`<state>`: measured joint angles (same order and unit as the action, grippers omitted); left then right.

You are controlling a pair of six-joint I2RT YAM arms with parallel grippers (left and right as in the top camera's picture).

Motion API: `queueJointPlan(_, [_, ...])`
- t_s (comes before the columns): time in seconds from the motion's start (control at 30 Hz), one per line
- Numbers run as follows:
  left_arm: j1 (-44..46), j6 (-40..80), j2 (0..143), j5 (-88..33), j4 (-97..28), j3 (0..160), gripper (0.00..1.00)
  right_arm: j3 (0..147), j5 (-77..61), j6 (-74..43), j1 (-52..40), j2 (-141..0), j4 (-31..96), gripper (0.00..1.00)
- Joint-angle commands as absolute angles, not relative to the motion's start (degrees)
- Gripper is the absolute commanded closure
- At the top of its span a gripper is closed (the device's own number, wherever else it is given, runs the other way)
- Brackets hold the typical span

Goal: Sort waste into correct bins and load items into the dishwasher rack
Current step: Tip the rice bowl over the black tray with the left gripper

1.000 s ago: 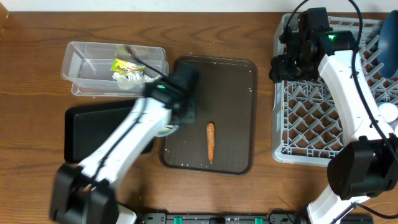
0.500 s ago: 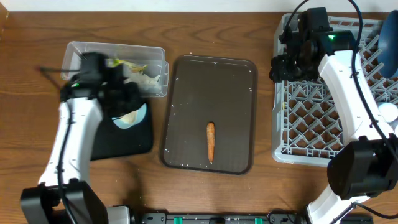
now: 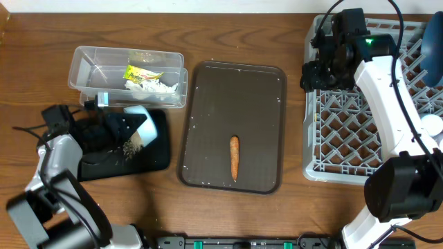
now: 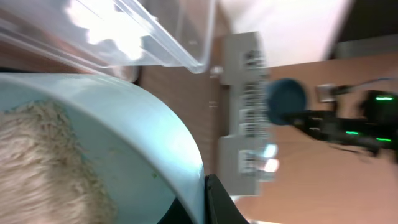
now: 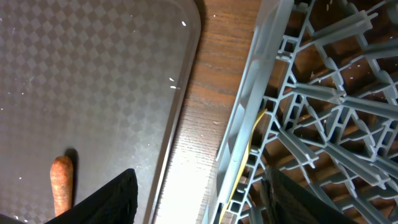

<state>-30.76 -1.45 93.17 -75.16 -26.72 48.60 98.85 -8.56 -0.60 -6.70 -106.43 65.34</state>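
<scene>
My left gripper (image 3: 114, 133) is shut on the rim of the white bowl (image 3: 142, 124), which is tilted on its side over the black tray (image 3: 156, 155). Rice grains (image 3: 129, 146) lie on that tray. In the left wrist view my finger (image 4: 210, 199) grips the bowl's rim (image 4: 155, 130), with rice (image 4: 37, 168) inside. The clear tub (image 3: 86, 69) holds a yellow wrapper (image 3: 141, 72) and white tissue (image 3: 156, 86). A carrot piece (image 3: 234, 155) lies on the brown serving tray. My right gripper (image 3: 313, 69) is open and empty (image 5: 199, 186), straddling the left edge of the grey rack (image 3: 360, 131). A pale-yellow spoon (image 5: 252, 146) lies in the rack.
The dark-brown serving tray (image 3: 208, 104) sits mid-table between the bins and the rack, with specks of rice on it. A dark-blue plate (image 3: 435, 38) and a small whitish cup (image 3: 432, 126) stand in the rack's right side. The carrot also shows in the right wrist view (image 5: 61, 183).
My left arm has swung left from the brown tray to the black tray with the bowl. The bowl is now tipped and rice lies on the black tray. The right arm has not moved.
</scene>
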Motion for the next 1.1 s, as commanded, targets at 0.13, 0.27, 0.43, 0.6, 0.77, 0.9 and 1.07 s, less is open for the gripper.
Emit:
queueJointPlan(0.13, [-33.3,4.1,101.75,-90.13,-26.04,47.79,0.94,99.61,-8.36,-0.34,-6.61,-105.32,65.41,0.36])
queueJointPlan(0.27, [-34.06,12.27,103.24,-90.11,-26.06,47.79,0.94,99.61,-8.36,-0.34,-6.61,-105.32,65.41,0.36])
queueJointPlan(0.43, [-35.33,23.03,103.24,-90.11,-26.02,47.79,0.94,99.59,-8.36,-0.34,-6.61,-105.32,65.41,0.37])
queueJointPlan(0.6, [-36.49,26.96,103.24,-90.13,-26.0,47.81,0.94,99.61,-8.36,-0.34,-6.61,-105.32,65.41,0.36])
queueJointPlan(0.77, [-36.6,24.32,103.22,-90.15,-20.43,47.81,0.94,99.59,-8.36,-0.34,-6.61,-105.32,65.41,0.37])
queueJointPlan(0.9, [-36.58,18.44,103.22,-90.13,-16.01,47.81,0.94,99.61,-8.36,-0.34,-6.61,-105.32,65.41,0.37])
queueJointPlan(1.07, [-36.47,23.38,103.09,-90.17,-15.75,47.83,0.94,99.59,-8.36,-0.34,-6.61,-105.32,65.39,0.37])
